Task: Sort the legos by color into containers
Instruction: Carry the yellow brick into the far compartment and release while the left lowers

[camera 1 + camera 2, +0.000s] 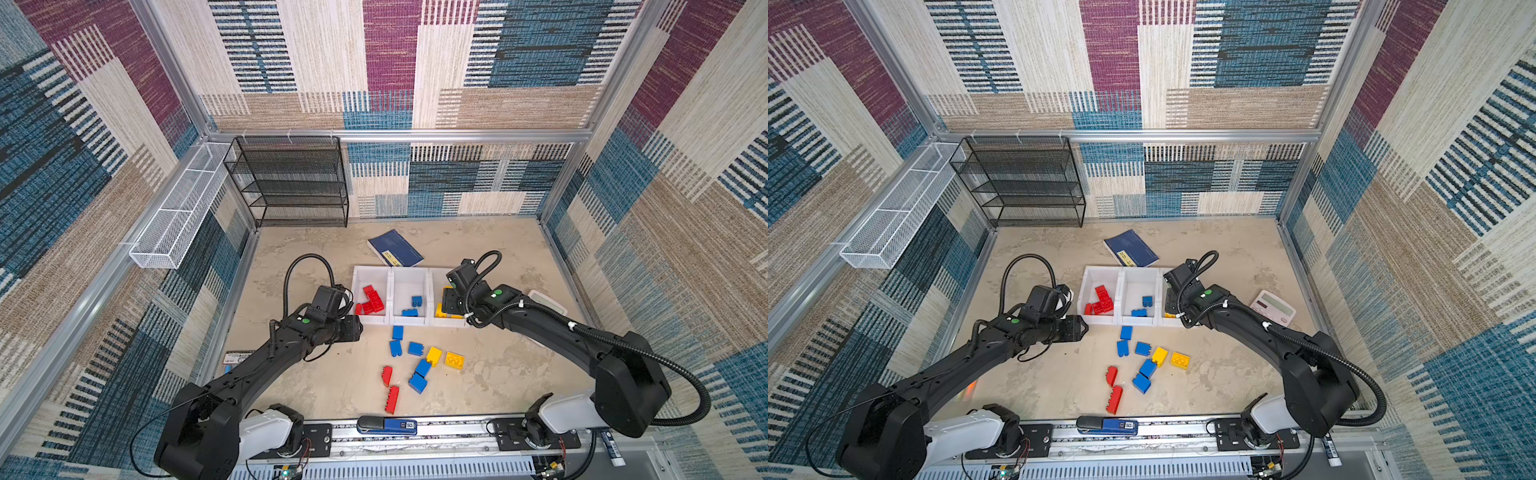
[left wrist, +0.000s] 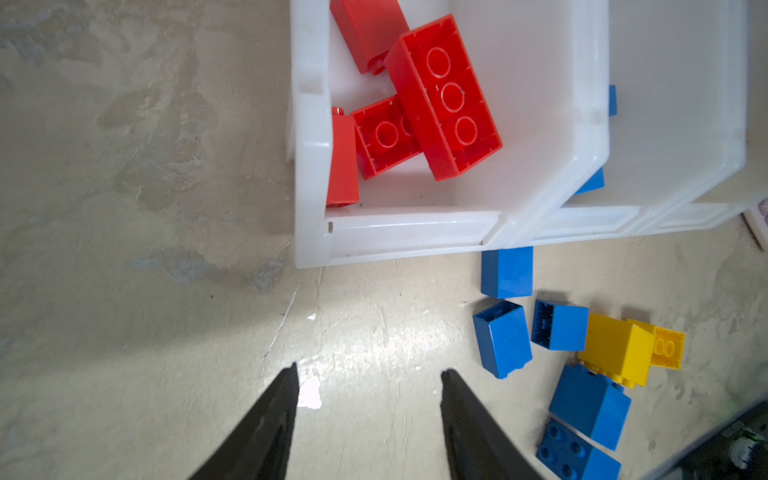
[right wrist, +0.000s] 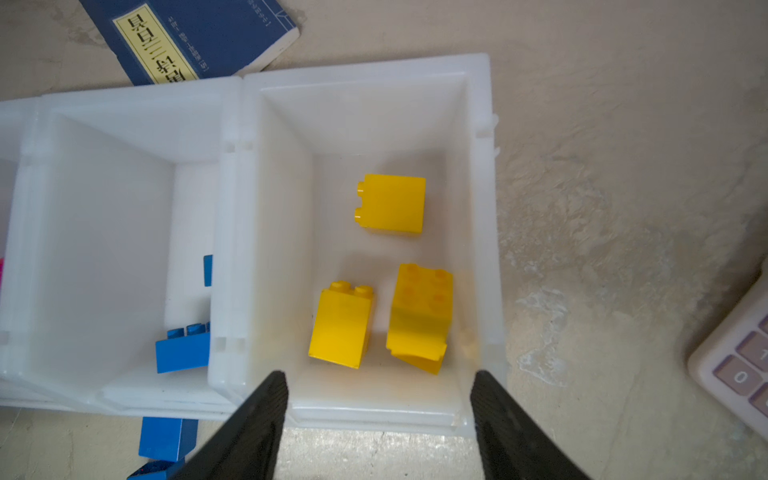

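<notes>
In both top views, three joined white plastic open-top bins (image 1: 410,321) are seen in a row at the middle of the mottled beige surface (image 1: 511,374). Red studded bricks (image 1: 372,300) lie in the bin nearest the left edge and blue studded bricks (image 1: 417,302) in the middle bin. The bin nearest the right edge is largely covered by the right arm. Loose bricks (image 1: 415,348) in blue, yellow and red are scattered between the bins and the near edge. A blue-and-black stapler (image 1: 386,426) lies at the near edge, and "50" can be read on its label. A white calculator (image 1: 1273,307) near the right edge is plainly seen in a top view.

In the left wrist view, the left tool (image 2: 370,370) is shown partly open with nothing between its fingers. It is above bare surface, just before the near corner of the red bricks' bin. The hollow undersides of two red bricks are made out only here.

In the right wrist view, the right tool (image 3: 378,376) is shown wide apart and empty, above the near wall of the bin nearest the right edge. Three yellow studded bricks (image 3: 390,203) are seen inside, one of them blurred. Beyond the bins' far wall, a dark blue paperback book (image 3: 191,37) carries a yellow label with East Asian characters. A "0" key is legible on the calculator.
</notes>
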Controlling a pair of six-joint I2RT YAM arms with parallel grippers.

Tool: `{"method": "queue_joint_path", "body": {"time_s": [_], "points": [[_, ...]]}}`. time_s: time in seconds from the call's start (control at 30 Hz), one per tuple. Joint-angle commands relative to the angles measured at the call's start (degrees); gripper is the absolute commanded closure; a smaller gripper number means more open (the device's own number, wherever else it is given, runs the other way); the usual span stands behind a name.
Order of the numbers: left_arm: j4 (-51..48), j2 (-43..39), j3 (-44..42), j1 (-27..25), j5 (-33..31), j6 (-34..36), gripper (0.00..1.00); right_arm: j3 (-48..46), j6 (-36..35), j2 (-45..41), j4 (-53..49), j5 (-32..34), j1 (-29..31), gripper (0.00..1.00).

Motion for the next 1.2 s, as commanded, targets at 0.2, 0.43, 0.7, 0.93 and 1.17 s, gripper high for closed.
{"method": "queue_joint_path", "body": {"time_s": [0.2, 0.43, 0.7, 0.93, 1.17], "points": [[0.47, 0.03, -0.15, -1.29, 0.24, -0.62, 0.41, -1.35, 0.85, -2.53, 0.91, 0.31, -0.08, 0.26], [0.65, 0.83, -0.03, -3.52, 0.34, -0.29, 0.41, -3.06, 1.62, -3.85, 1.09, -1.04, -0.03, 0.26], [0.66, 2.93, -0.02, -11.14, 1.11, 0.45, 0.42, -5.97, 3.13, -5.89, 1.35, -1.96, -0.02, 0.26], [1.05, 5.07, -0.17, -17.35, 2.09, -0.01, 0.42, -7.93, 4.27, -6.68, 2.17, -2.81, -0.02, 0.26], [1.42, 8.68, -0.17, -22.40, 3.53, 0.44, 0.42, -7.98, 4.19, -6.81, 2.08, -3.25, 0.01, 0.26]]}}
